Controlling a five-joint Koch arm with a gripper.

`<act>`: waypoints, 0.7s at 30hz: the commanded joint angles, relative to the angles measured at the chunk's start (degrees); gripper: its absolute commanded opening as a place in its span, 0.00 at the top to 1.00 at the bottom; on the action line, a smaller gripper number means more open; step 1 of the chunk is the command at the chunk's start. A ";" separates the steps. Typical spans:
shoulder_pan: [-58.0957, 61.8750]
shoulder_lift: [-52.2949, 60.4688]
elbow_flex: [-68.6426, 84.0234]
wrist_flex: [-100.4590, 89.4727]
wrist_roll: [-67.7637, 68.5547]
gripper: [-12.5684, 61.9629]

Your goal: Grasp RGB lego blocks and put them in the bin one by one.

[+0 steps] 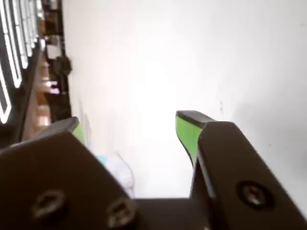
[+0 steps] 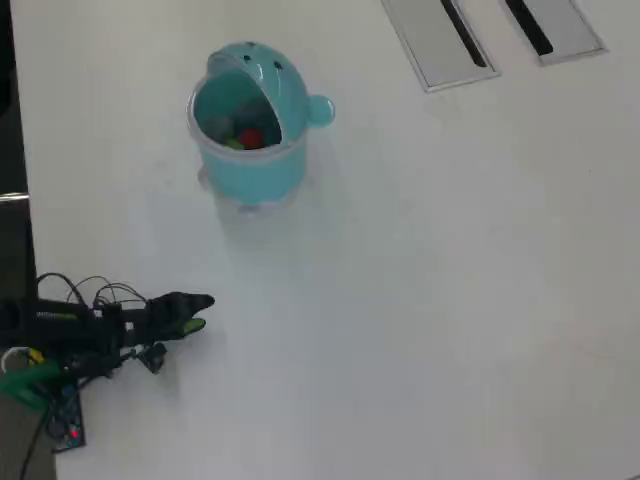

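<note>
— Gripper (image 1: 129, 127) first, in the wrist view: we see our two green-padded jaws standing apart with bare white desk (image 1: 192, 57) between them, so we hold nothing. A faint turquoise smudge shows just beside the left jaw, too blurred for us to name.

— And in the overhead view?

— There our gripper (image 2: 198, 310) is drawn back low at the left edge, and the bin (image 2: 250, 150) stands well apart from it, up and to the right. Inside the bin we make out the red block (image 2: 250, 137) and the green block (image 2: 232, 143). We cannot pick out the blue block in either view.

— So what do we do now?

— We judge the loading nearly or fully done. We should keep the jaws parted, stay low and clear of the bin, and check its hidden floor for blue before reaching again.
</note>
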 commanded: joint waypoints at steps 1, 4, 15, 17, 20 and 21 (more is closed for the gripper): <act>-0.09 3.52 4.22 0.62 -0.09 0.35; -0.35 3.60 4.22 1.85 -0.09 0.36; -0.09 3.52 4.22 9.23 3.16 0.36; -0.09 3.43 4.22 10.37 3.16 0.36; 0.18 3.34 4.22 11.25 3.16 0.36; 0.18 3.34 4.22 12.13 3.16 0.36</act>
